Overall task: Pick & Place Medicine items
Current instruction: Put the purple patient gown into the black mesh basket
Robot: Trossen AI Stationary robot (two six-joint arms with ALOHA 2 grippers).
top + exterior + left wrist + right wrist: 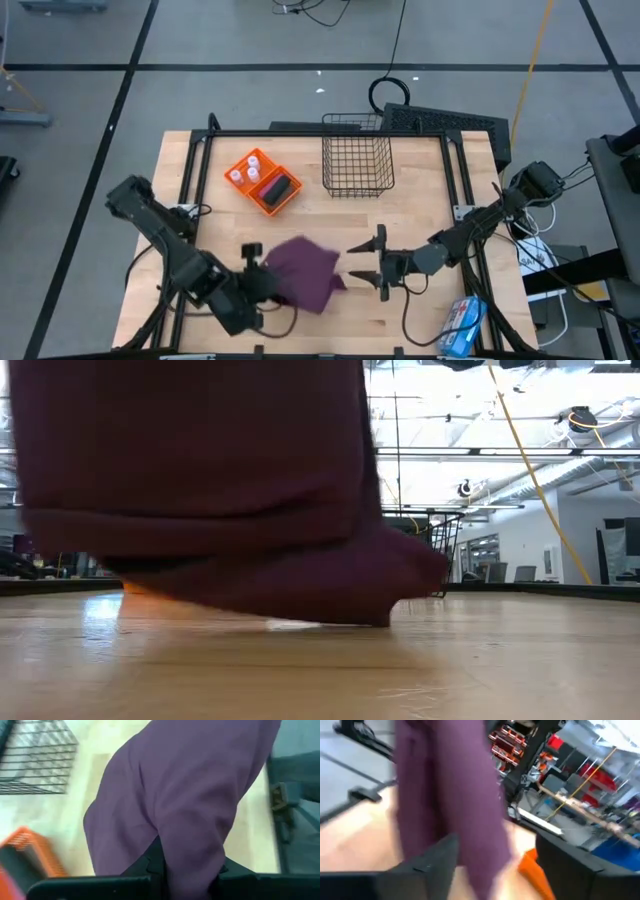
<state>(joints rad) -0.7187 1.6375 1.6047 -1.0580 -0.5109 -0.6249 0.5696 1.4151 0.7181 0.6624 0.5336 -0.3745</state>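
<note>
Three tiny white medicine bottles (248, 170) stand in the orange tray (268, 200) on the far left part of the table, beside a dark item. No gripper is near them. My left gripper (262, 272) (187, 875) is at the near left and is shut on the maroon cloth (303, 268) (250, 490). My right gripper (362, 262) (507, 870) is open just to the right of the cloth, its fingers pointing left at the cloth's right edge. I cannot tell whether they touch it. My left gripper pinches a bunched fold of the maroon cloth at its left end (192, 855) between its two fingers, slanting down from the table's left. The cloth is raised and drapes away from the fingers. Its lower part (330, 605) hangs above the table.
A black wire basket (357, 165) stands at the far middle of the table. A blue-and-white packet (462, 325) lies at the near right corner. Bare wood shows between the tray and the cloth, and to the right of the basket.
</note>
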